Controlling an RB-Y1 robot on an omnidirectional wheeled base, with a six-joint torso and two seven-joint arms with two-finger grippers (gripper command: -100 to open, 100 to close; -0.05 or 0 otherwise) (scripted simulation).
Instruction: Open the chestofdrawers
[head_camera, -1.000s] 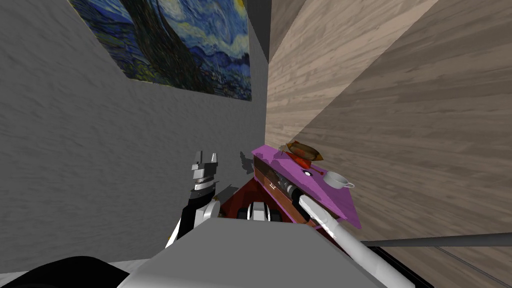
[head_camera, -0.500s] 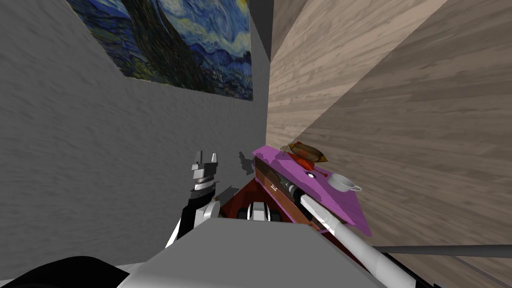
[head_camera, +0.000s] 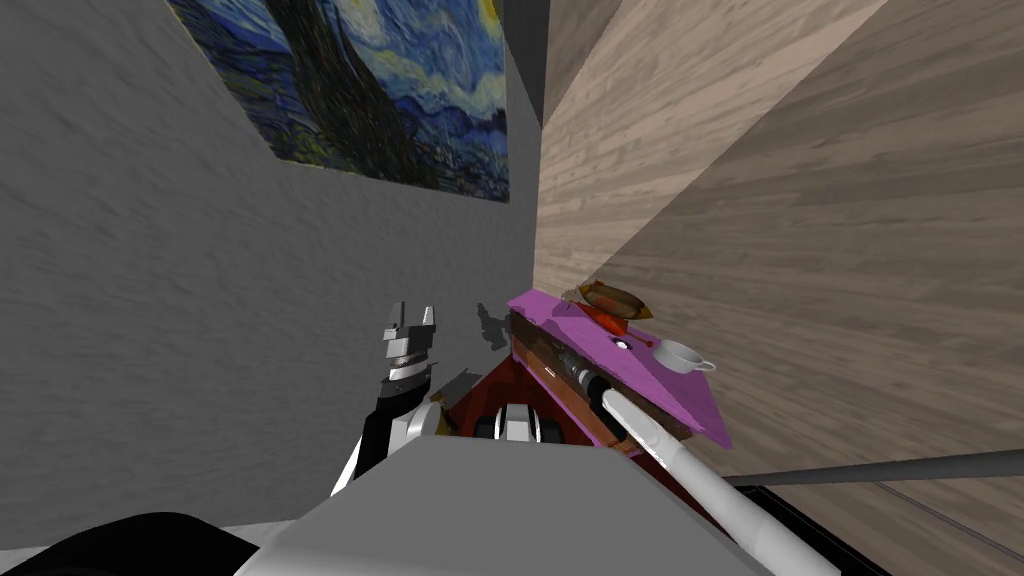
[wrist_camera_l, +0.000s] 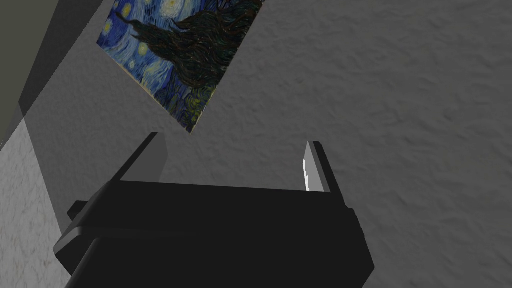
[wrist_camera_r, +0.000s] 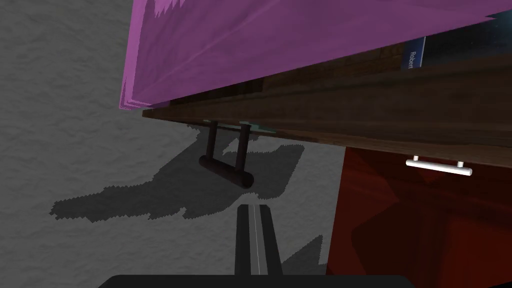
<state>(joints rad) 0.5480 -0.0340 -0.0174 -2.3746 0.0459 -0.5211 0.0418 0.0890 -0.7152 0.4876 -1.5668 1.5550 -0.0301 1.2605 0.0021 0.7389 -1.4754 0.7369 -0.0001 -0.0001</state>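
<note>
- Purple top (wrist_camera_r: 300, 45) caps the chest of drawers (head_camera: 670, 400), which stands in the corner against the grey wall, directly ahead of the right arm.
- Top drawer front (wrist_camera_r: 375, 115), dark wood: it stands slightly proud of the top, with a book spine (wrist_camera_r: 412, 52) visible in the gap. Judged partly open.
- Dark bar handle (wrist_camera_r: 226, 171): it lies just beyond the right claw (wrist_camera_r: 255, 210), with no contact.
- Right claw: blades are pressed together and hold nothing.
- Left claw (wrist_camera_l: 234, 142): blades are wide apart and empty, raised beside the wall.
- Risk: closed blades cannot enclose the bar, and a hooked pull may slip off sideways.
- Risk: an approach set too high would strike the overhanging top.
- Risk: an abrupt pull may shake the white cup (head_camera: 680, 355) standing on the top.
- Risk: drift towards the white handle (wrist_camera_r: 439, 166) on the brown lower front (wrist_camera_r: 400, 220) would engage the wrong drawer.
</note>
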